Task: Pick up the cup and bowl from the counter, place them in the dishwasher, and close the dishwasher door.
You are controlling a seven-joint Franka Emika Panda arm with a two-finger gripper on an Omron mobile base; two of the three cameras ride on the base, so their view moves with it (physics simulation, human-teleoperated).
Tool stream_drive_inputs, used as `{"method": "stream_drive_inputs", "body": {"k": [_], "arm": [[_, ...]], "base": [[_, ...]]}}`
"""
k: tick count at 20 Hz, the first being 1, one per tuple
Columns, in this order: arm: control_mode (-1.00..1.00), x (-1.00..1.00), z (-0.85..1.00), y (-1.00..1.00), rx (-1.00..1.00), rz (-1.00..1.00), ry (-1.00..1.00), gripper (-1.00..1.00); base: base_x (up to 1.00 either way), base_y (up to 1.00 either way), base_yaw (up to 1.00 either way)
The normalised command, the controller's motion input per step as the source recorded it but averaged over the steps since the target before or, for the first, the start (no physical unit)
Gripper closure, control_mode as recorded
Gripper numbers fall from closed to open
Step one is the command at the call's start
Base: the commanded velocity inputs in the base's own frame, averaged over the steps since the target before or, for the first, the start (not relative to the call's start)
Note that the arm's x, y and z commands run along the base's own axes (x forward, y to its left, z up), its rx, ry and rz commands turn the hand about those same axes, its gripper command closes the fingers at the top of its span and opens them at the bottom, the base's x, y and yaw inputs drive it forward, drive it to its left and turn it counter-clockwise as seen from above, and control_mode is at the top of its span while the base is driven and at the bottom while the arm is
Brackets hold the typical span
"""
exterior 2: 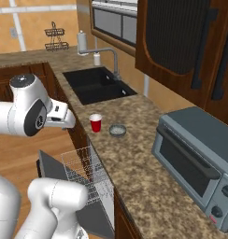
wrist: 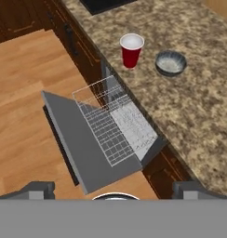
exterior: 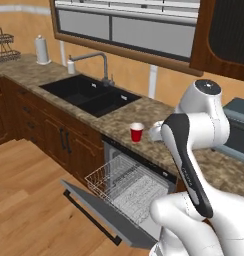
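Observation:
The red cup [wrist: 131, 50] stands upright on the granite counter [wrist: 194, 116], just behind the counter's front edge. The grey bowl [wrist: 170, 63] sits beside it, a short gap apart. Both also show in the right base view, the cup [exterior 2: 95, 123] left of the bowl [exterior 2: 117, 130]. The dishwasher door [wrist: 73, 139] lies dropped open, and the white wire rack [wrist: 116, 125] is pulled out over it. My gripper [wrist: 115, 190] is open and holds nothing. It hangs high above the door, well short of the cup [exterior: 137, 132].
A black double sink [exterior 2: 99, 84] with a faucet lies further along the counter. A grey toaster oven [exterior 2: 195, 154] stands on the counter's other side. The open door [exterior: 101, 215] juts over the wooden floor [exterior: 29, 200]. A paper towel roll [exterior: 42, 50] stands far left.

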Motion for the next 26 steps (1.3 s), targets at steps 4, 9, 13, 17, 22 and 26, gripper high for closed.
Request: {"method": "stream_drive_inputs", "body": {"k": [4,9,13,17,22,26], "arm": [[1.00,0.00,0.00,0.00,0.00,0.00,0.00,-1.00],[-1.00,0.41,0.00,0.00,0.00,0.12,0.05,-1.00],[-1.00,0.83,0.00,0.00,0.00,0.01,0.04,-1.00],[-1.00,0.97,-0.09,0.09,0.00,0.00,0.00,-1.00],[-1.00,0.82,-0.33,0.11,-0.01,0.00,0.00,-1.00],[-1.00,0.66,-0.43,0.00,-0.03,0.00,0.00,-1.00]], "base": [[0.03,0.00,0.24],[0.02,0.00,0.05],[0.00,0.00,0.00],[0.00,0.00,0.00],[0.00,0.00,0.00],[0.00,0.00,0.00]]}}
